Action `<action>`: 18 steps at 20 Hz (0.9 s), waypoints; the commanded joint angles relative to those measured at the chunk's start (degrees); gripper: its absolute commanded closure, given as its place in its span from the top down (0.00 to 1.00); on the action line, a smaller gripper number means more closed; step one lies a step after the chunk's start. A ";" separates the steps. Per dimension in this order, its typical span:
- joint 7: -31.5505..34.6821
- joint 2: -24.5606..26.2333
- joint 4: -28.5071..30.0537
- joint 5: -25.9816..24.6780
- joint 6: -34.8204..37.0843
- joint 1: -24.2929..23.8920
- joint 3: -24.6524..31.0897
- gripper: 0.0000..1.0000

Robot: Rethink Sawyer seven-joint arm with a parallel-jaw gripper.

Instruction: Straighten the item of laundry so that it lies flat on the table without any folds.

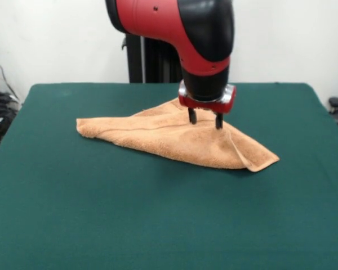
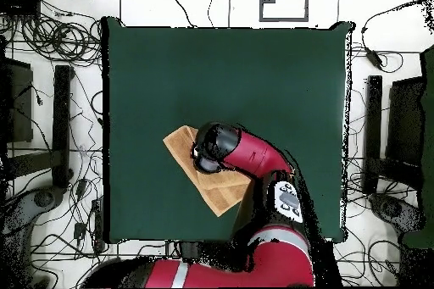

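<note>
While the arm comes down from above in the front view, we see its gripper [image 1: 205,120] with two dark fingers [image 1: 192,116] set apart from each other, their tips just above the towel [image 1: 174,138]. We read the pincer as parted, not clamped on any cloth: peach terry shows between the two tips, and no pinched ridge rises between them.

Around the gripper, the towel lies folded over on itself in a rough triangle. One corner points toward the left of the front view, another reaches toward the right and nearer the camera, and the third runs back under the gripper's red collar. A flat woven band crosses the left part as a faint line, and a raised fold runs down from the gripper to the right-hand corner.

Seen from overhead, the arm's wrist covers the upper right part of the towel [image 2: 222,186], and the towel's left edge and lower part show in one piece.

Beyond the towel, the table [image 1: 101,214] spreads dark green on all sides, with the towel lying nearer the robot's edge than the opposite edge [image 2: 229,65].
</note>
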 commanded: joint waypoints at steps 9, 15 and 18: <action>7.95 3.18 4.99 -0.39 -0.42 -1.37 4.58 1.00; 6.92 6.88 3.32 -1.31 -5.47 -2.20 5.40 1.00; 6.62 7.97 3.26 -1.34 -7.64 -2.66 5.82 1.00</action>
